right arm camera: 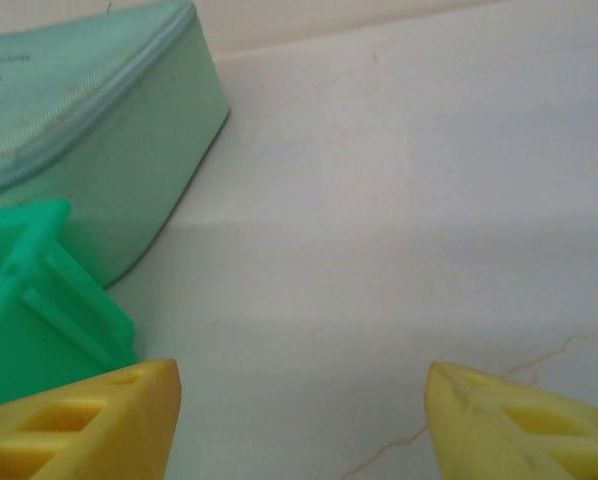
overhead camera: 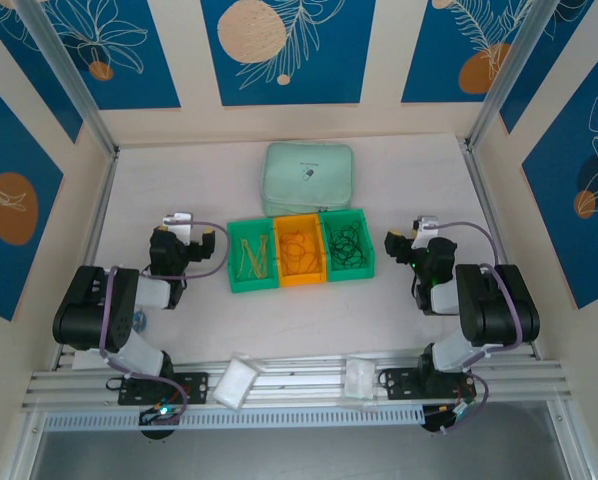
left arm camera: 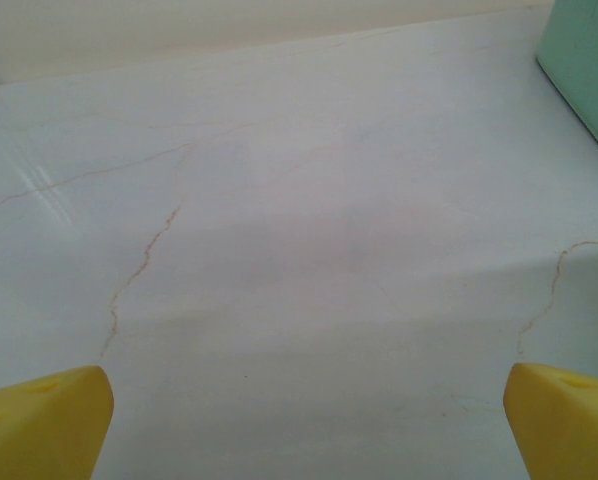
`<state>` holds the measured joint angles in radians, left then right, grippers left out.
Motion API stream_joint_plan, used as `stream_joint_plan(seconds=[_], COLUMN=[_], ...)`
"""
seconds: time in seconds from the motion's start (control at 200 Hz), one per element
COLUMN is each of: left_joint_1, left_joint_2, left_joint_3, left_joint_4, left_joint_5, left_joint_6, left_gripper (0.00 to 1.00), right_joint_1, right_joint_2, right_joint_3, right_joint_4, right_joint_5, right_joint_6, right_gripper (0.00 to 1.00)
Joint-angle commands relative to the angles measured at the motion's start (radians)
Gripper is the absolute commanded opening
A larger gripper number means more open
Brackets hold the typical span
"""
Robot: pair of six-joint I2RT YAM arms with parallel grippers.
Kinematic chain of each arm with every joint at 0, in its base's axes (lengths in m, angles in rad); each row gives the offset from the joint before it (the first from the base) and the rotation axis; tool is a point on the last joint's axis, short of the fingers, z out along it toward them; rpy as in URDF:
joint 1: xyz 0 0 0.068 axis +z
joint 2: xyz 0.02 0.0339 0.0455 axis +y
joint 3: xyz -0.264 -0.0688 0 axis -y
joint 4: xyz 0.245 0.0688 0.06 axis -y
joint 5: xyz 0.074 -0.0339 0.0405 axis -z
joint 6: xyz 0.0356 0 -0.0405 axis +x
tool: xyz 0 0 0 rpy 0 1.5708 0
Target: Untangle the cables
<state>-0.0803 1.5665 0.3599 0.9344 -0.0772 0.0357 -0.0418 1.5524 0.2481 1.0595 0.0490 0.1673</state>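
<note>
The task looks finished or close to it. The yellow cables [overhead camera: 251,258] lie in the left green bin [overhead camera: 233,283], the orange cables [overhead camera: 300,252] in the orange bin [overhead camera: 301,281], and the black cables [overhead camera: 347,246] in the right green bin [overhead camera: 369,252]. The three bins stand side by side mid-tabletop [overhead camera: 179,180], just in front of a mint-green zipper pouch [overhead camera: 308,176]. Each colour sits apart from the others, though whether the strands inside each bin are fully free is too small to tell. The left hand [left arm camera: 301,425] is spread wide over bare tabletop. The right hand [right arm camera: 301,420] has its fingers apart beside the right green bin, pinching nothing.
</note>
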Motion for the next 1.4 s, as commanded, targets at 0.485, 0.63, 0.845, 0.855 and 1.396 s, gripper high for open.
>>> stream_joint_plan(seconds=[0.485,0.63,0.845,0.855,1.396], left_joint_1=[0.008,0.008,0.008,0.008,0.008], left_joint_2=[0.001,0.001,0.0,0.0,0.0], left_joint_3=[0.016,0.017,0.017,0.017,0.016], left_joint_4=[0.004,0.004,0.003,0.003,0.004], left_joint_5=[0.028,0.028,0.029,0.029,0.028], left_joint_6=[0.02,0.02,0.02,0.02,0.02], left_gripper=[1.0,1.0,1.0,1.0,1.0], right_joint_1=[0.007,0.008,0.015,0.016,0.028], right_joint_2=[-0.011,-0.013,-0.014,-0.013,-0.013], right_joint_3=[0.159,0.153,0.154,0.153,0.155], right_joint_4=[-0.197,-0.19,-0.19,-0.19,-0.194], right_joint_5=[-0.065,-0.064,-0.052,-0.05,-0.037], right_joint_6=[-0.051,-0.051,-0.057,-0.057,-0.069], right_gripper=[0.74,0.82,0.98,0.98,0.98])
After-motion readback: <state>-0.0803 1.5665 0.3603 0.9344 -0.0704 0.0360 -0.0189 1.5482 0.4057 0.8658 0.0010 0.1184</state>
